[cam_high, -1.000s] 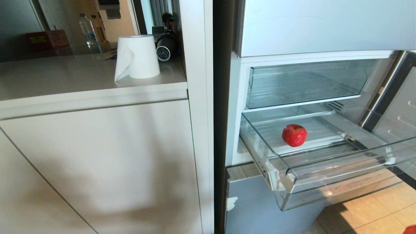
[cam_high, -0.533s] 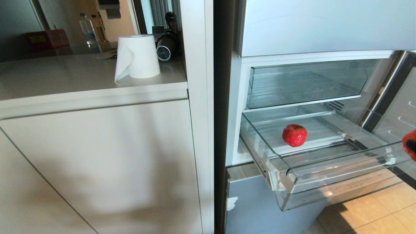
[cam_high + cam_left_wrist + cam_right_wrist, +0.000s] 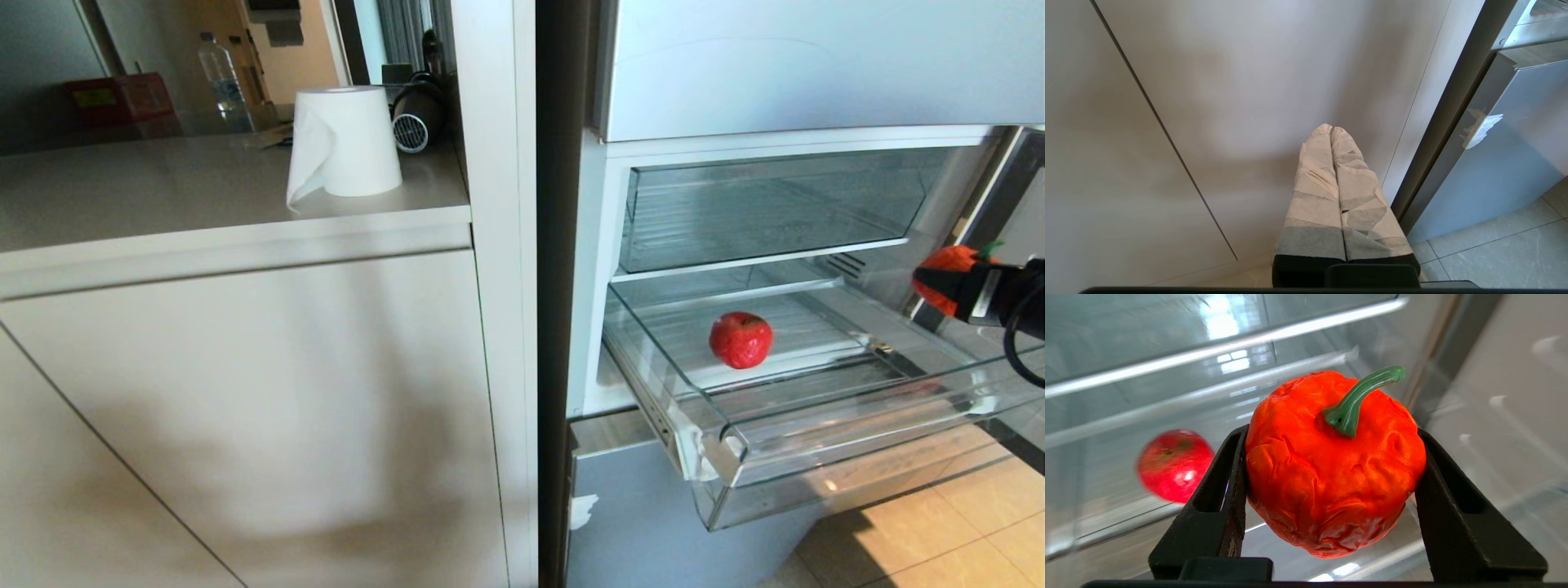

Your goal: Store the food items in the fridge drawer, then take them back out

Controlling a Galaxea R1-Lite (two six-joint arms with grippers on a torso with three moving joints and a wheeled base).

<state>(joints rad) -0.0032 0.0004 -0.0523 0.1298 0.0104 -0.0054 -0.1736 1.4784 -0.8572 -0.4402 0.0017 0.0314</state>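
Note:
The clear fridge drawer point(image 3: 857, 425) is pulled out of the open fridge. On its ribbed floor lies a small round red tomato-like food item point(image 3: 740, 339), which shows again in the right wrist view point(image 3: 1173, 465). At the right edge of the head view, my right gripper point(image 3: 951, 282) hangs above the drawer's right side. It is shut on a wrinkled orange-red food item with a green stem point(image 3: 1331, 469), one black finger on each side. My left gripper point(image 3: 1331, 128) is shut and empty, parked low in front of the cabinet door.
A second clear drawer point(image 3: 767, 212) sits closed above the pulled-out one. The open fridge door point(image 3: 1012, 245) stands at the right. A beige cabinet point(image 3: 245, 392) with a paper roll point(image 3: 343, 143) on its counter is to the left. Tiled floor point(image 3: 963, 539) lies below.
My right gripper has risen with the orange-red item, from the bottom right corner to beside and above the drawer's right side. The red piece in the drawer has not moved.

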